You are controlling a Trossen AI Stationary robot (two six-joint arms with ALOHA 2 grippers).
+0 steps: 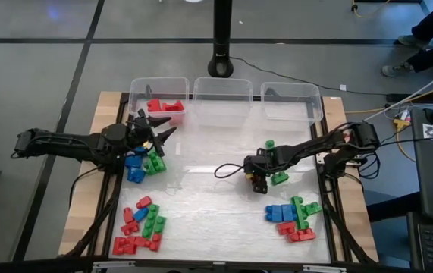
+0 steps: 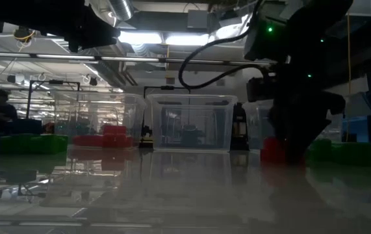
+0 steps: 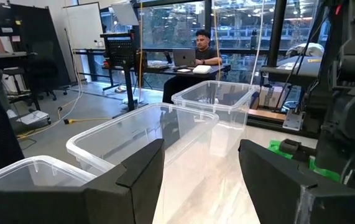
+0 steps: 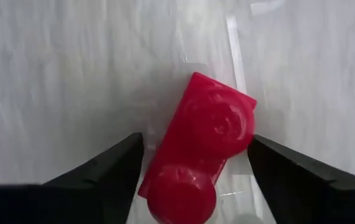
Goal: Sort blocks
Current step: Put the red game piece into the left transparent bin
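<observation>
My right gripper [image 1: 258, 183] points down at the table's middle right, open. Its fingers stand on either side of a red block [image 4: 202, 149] that lies flat on the white table top; the block also shows in the low view [image 2: 273, 151]. My left gripper [image 1: 161, 136] is open and empty, held level above a small heap of blue and green blocks [image 1: 143, 164] at the left. Three clear bins stand along the far edge; the left bin [image 1: 134, 92] holds several red blocks [image 1: 164, 106]. My right gripper comes at the red block from above, one finger on each long side of it. One fingertip [image 4: 270, 155] stands right at the block's corner [image 4: 249, 112]; I cannot tell whether it touches. The block lies on the table.
Green blocks [image 1: 279, 178] lie just right of my right gripper. Mixed heaps lie at the near left [image 1: 140, 227] and near right [image 1: 293, 216]. The middle bin [image 1: 222, 82] and right bin [image 1: 292, 89] are clear-walled. A person sits at a desk [image 3: 203, 46] beyond the table.
</observation>
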